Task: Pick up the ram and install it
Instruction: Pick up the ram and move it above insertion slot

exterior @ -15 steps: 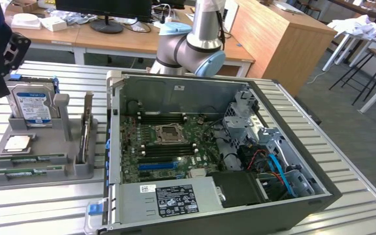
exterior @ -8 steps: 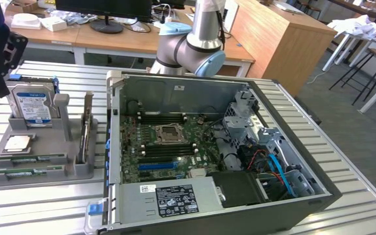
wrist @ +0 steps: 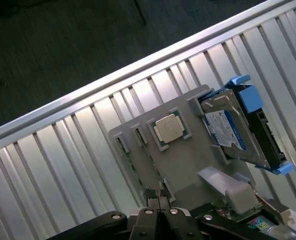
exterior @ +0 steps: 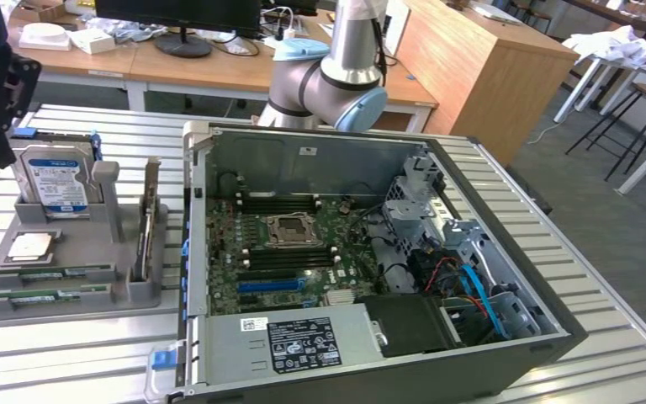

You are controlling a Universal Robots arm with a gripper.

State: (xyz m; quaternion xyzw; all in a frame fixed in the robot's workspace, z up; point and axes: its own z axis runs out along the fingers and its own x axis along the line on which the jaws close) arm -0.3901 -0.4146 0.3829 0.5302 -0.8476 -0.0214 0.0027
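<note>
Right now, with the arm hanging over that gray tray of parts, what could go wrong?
1. The gripper hangs shut above the tray; coming down like that, it might jab the RAM sticks instead of grasping one.
2. Those two sticks lie side by side, with the CPU close by, so a slight miss could nudge the wrong part.

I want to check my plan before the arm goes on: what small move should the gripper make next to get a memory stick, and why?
Probably open the gripper first. It is shut with nothing in it and hangs above the grey tray, while both memory sticks lie in their slots there. A shut gripper could not close around a stick.
</note>
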